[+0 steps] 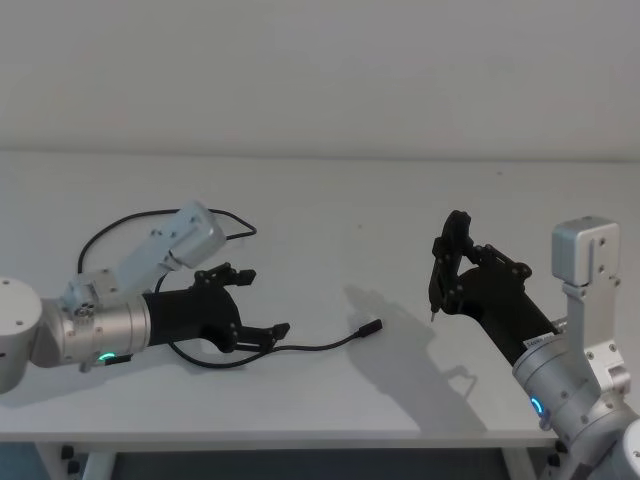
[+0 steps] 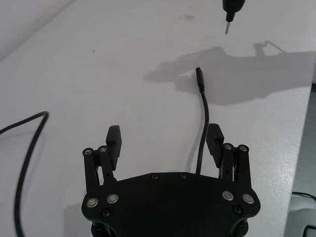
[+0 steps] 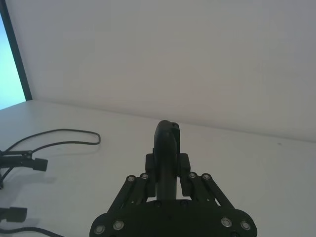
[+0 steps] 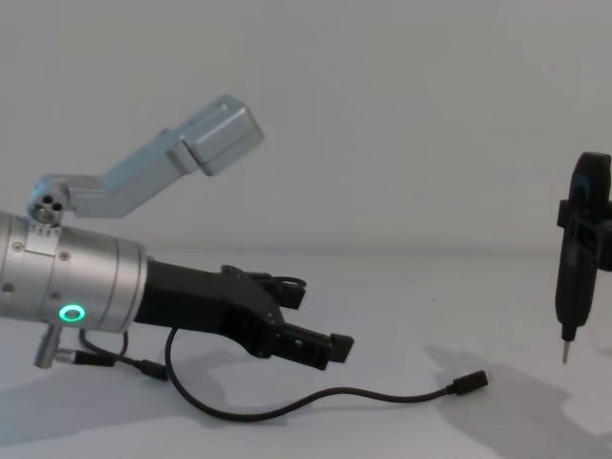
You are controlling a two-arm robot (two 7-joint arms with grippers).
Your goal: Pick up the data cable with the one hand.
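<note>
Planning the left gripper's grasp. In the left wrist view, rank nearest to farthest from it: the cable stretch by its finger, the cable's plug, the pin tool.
1. Stretch of the data cable: right beside one finger of the open left gripper.
2. Its plug: the free end, ahead of the gripper.
3. The pin tool: farthest, beyond the plug.

data cable (image 1: 310, 347): black, curvy, lying flat | left gripper (image 1: 262, 301): jaws spread above it

Left wrist (image 4: 67, 287): thick silver cylinder, glowing green ring (image 4: 70, 313).
Left gripper (image 2: 164, 136): black, angular, two fingers, silver screws (image 2: 92, 202).
Left camera bracket (image 4: 182, 153): pale grey, boxy.
Right arm (image 1: 565, 385): silver-grey joints, blue light (image 1: 537, 405); black right gripper (image 3: 168, 165).
</note>
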